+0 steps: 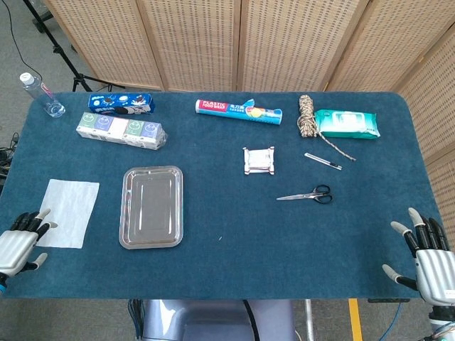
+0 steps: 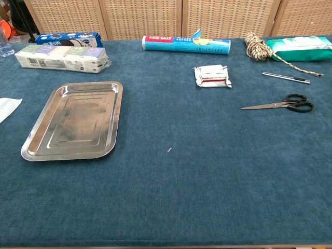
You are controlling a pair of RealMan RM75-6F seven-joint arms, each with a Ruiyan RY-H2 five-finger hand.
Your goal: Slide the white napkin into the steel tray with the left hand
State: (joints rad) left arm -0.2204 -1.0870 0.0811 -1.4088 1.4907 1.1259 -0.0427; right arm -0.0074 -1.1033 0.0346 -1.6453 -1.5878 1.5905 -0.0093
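White napkin [image 1: 69,212] lies just beyond left hand [image 1: 18,246] fingers [image 1: 37,220].

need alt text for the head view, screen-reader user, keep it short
Seen from above, a white napkin lies flat on a blue table just left of an empty steel tray, with the left hand at the napkin's near-left corner, holding nothing. The right hand sits open at the near-right edge; scissors and packaged goods lie farther back.

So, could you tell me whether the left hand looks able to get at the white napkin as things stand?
Probably yes. The left hand sits at the table's near left edge, right beside the white napkin, with nothing between them; the steel tray lies on the napkin's far side.
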